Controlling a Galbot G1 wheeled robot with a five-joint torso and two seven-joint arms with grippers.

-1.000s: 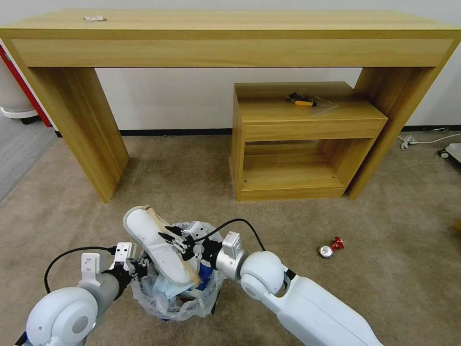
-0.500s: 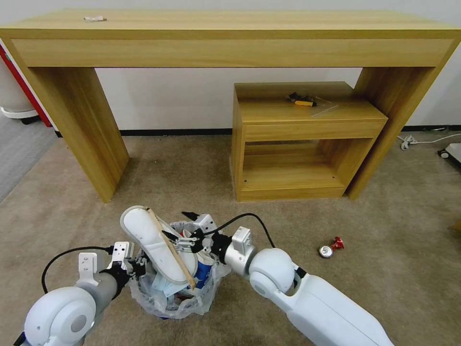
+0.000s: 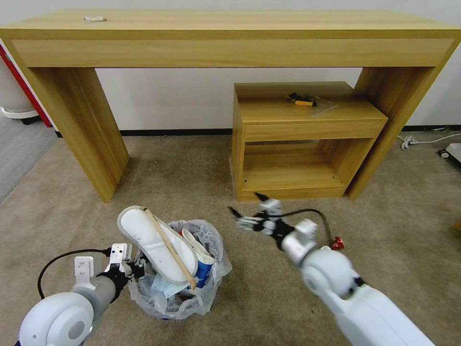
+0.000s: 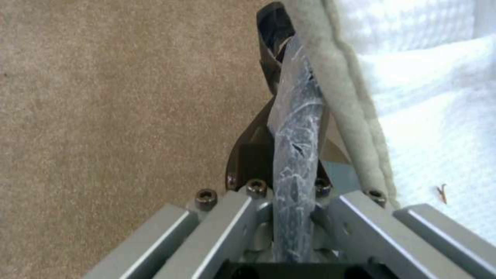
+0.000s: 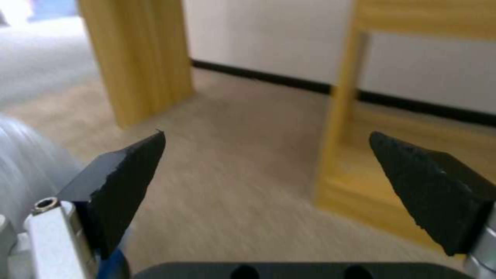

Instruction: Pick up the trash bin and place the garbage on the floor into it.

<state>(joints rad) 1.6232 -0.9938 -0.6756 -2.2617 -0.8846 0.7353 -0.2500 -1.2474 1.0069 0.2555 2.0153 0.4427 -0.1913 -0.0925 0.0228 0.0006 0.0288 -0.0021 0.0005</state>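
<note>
Trash bin (image 3: 180, 293) sits on the beige floor (image 3: 192, 182), its bagged rim (image 4: 297, 128) pinched between the fingers of the left gripper (image 3: 137, 268). Just past those fingers, a white slipper (image 3: 153, 242) and a wooden stick (image 3: 170, 250) jut from the bin above blue and red litter. The right gripper (image 3: 246, 210) hovers over bare carpet well apart from the bin, its black fingertips (image 5: 124, 174) spread wide with nothing between them. Behind it, near the wrist, a crushed red can (image 3: 337, 243) lies on the floor.

Bare floor (image 3: 192, 192), cabinet (image 3: 297, 144) beyond.
</note>
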